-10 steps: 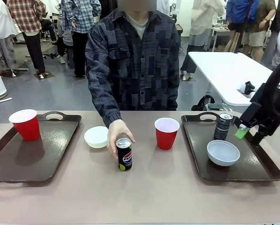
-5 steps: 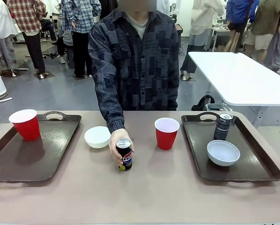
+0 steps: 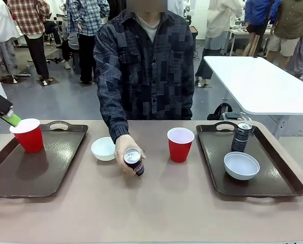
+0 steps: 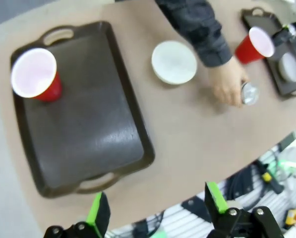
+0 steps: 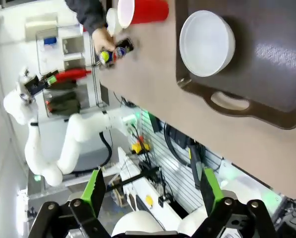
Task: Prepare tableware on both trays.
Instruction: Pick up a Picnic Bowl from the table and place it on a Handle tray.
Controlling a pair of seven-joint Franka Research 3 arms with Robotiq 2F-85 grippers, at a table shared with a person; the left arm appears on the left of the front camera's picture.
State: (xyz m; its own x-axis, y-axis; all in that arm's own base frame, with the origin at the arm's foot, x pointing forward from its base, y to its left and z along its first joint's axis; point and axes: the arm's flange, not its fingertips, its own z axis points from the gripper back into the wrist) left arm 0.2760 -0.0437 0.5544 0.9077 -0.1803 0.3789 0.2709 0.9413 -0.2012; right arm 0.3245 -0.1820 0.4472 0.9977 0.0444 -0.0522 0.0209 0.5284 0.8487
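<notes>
Left hand (image 4: 156, 210) spread wide, raised near left tray (image 4: 88, 124) bearing red cup (image 4: 34, 74), right hand (image 5: 150, 191) likewise wide, holding nothing, person (image 3: 141, 76) gripping tilted dark can (image 3: 133, 161) mid-counter (image 3: 166, 203)

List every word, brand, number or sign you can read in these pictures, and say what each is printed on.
No text reads clearly.
Tilted drink can, held by the person: markings too blurred to read.
Upright drink can on the right tray: pale print, too small to read.
</notes>
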